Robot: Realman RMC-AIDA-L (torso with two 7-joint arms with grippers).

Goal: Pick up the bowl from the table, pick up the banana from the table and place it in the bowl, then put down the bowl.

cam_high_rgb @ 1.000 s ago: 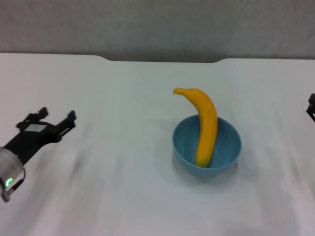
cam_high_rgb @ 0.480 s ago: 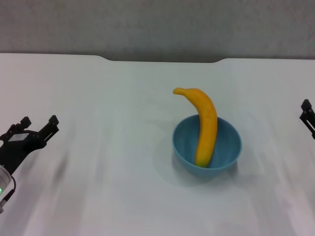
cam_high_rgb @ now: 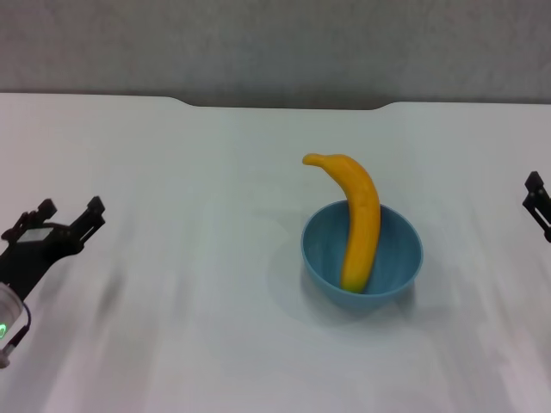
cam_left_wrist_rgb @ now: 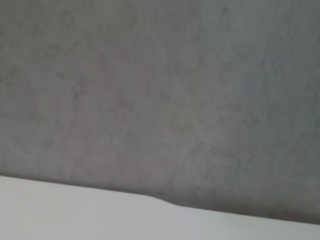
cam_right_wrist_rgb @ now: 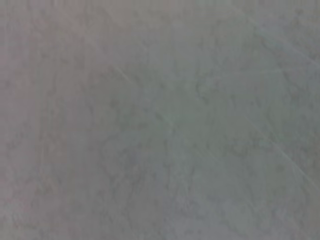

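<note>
Resting in the glossy light-blue bowl on the white table, your curved yellow banana points away; left gripper spread, well apart; right gripper nearer, fingers indeterminate.

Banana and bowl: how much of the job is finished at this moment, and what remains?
Done, it seems: the banana stands in the bowl, stem leaning over the far rim, and the bowl rests on the table. In hand: nothing. The left end effector is open and far to the left; the right end effector is at the right edge. Left: nothing visible.
</note>
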